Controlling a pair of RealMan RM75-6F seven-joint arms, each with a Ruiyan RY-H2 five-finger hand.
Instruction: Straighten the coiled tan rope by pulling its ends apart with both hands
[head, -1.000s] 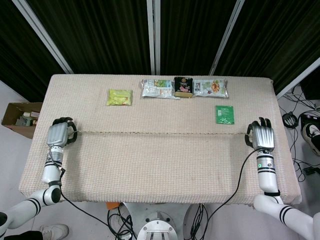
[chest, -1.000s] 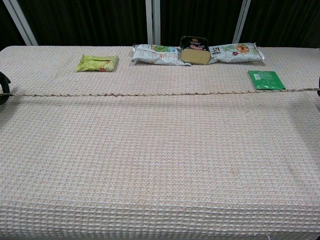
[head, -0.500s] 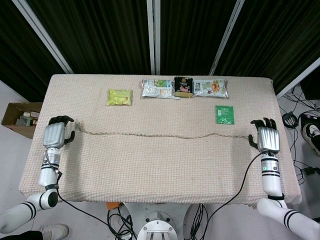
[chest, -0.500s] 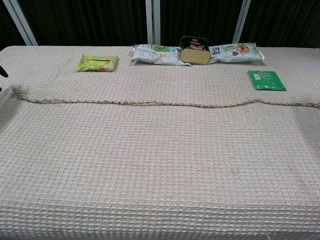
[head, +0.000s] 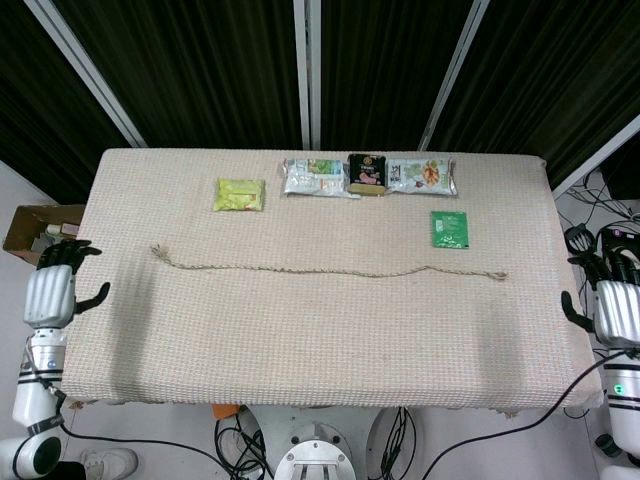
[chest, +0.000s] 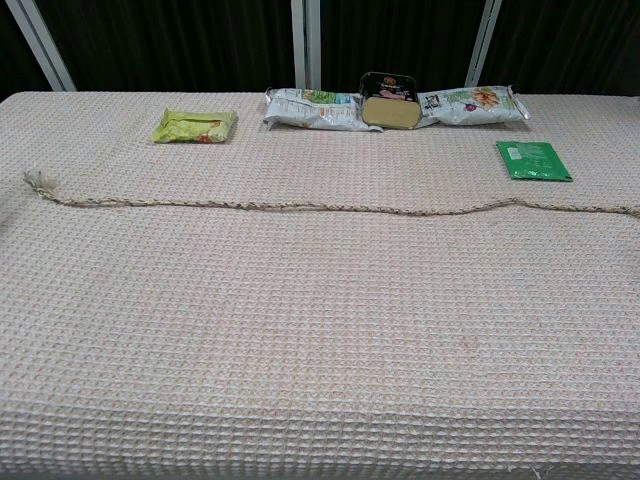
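Observation:
The tan rope (head: 330, 270) lies stretched out across the middle of the table, nearly straight with slight waves; in the chest view the rope (chest: 330, 207) runs from a frayed end at the left to the right edge of the frame. My left hand (head: 52, 293) hangs off the table's left edge, fingers apart, holding nothing. Off the right edge is my right hand (head: 613, 305), also empty with fingers spread. Neither hand touches the rope. The chest view shows no hand.
Along the table's far side lie a yellow-green packet (head: 240, 194), a row of snack bags (head: 320, 177) with a dark tin (head: 367, 173), and a green sachet (head: 449, 228). A cardboard box (head: 35, 235) sits on the floor at left.
Both hands have let go of the rope and drawn outward past the table's edges. The rope went from taut to lying slack on the cloth.

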